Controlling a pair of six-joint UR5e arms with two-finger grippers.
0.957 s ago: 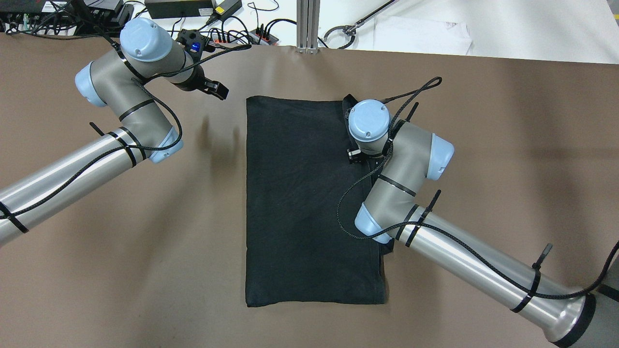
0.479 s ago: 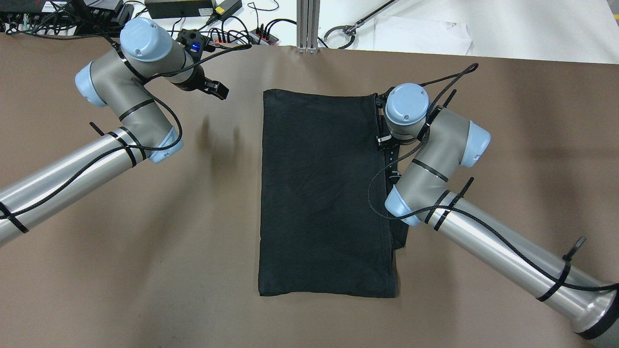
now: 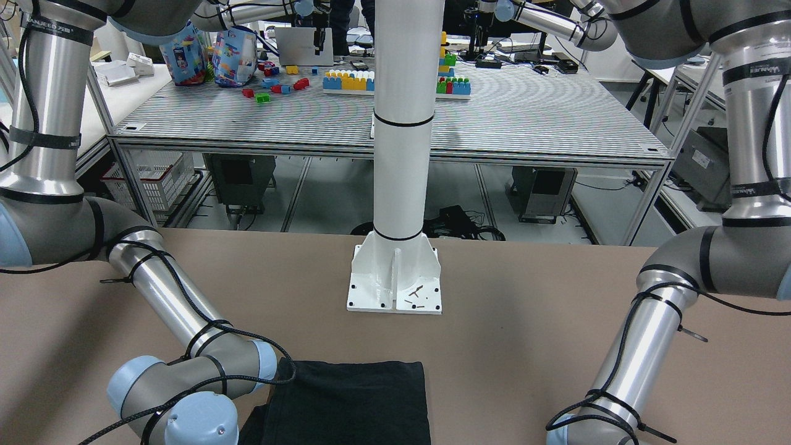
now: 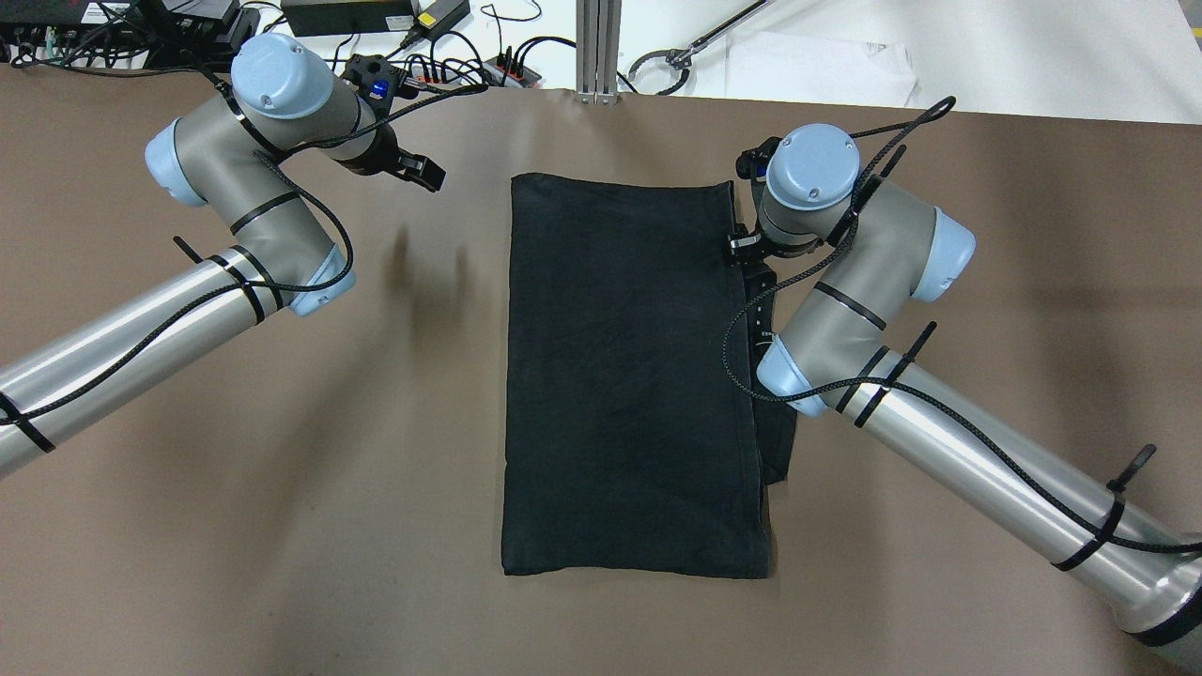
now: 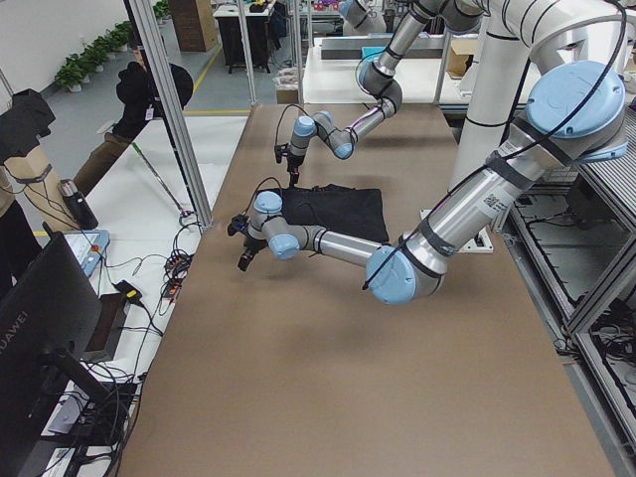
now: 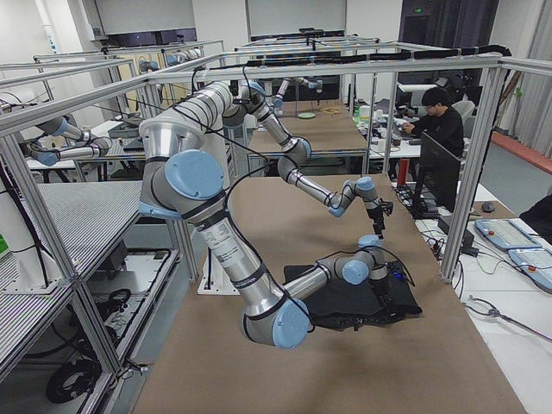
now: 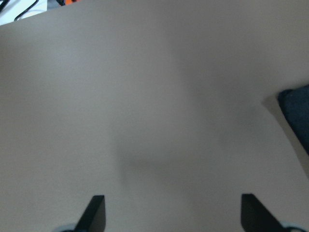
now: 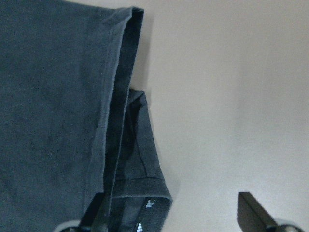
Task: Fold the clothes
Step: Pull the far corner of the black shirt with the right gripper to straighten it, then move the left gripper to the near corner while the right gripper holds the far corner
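Black garment (image 4: pixel 629 376) flat on the table (image 4: pixel 282 516), both arms bent.
Overhead, we see the right arm (image 4: pixel 845 310) elbowed over its right edge; left wrist: left gripper (image 7: pixel 173 212) gapes, empty; right wrist: right gripper (image 8: pixel 174 212) spread wide at the hem, holding nothing.

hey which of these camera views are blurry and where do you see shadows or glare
Left wrist view: soft all over, the garment corner at right fuzzy, the open left claw a dark blur. Right wrist view: hem fairly sharp, right claw out of focus. Overhead view: soft arm shadows on the table, sheen on the right arm.
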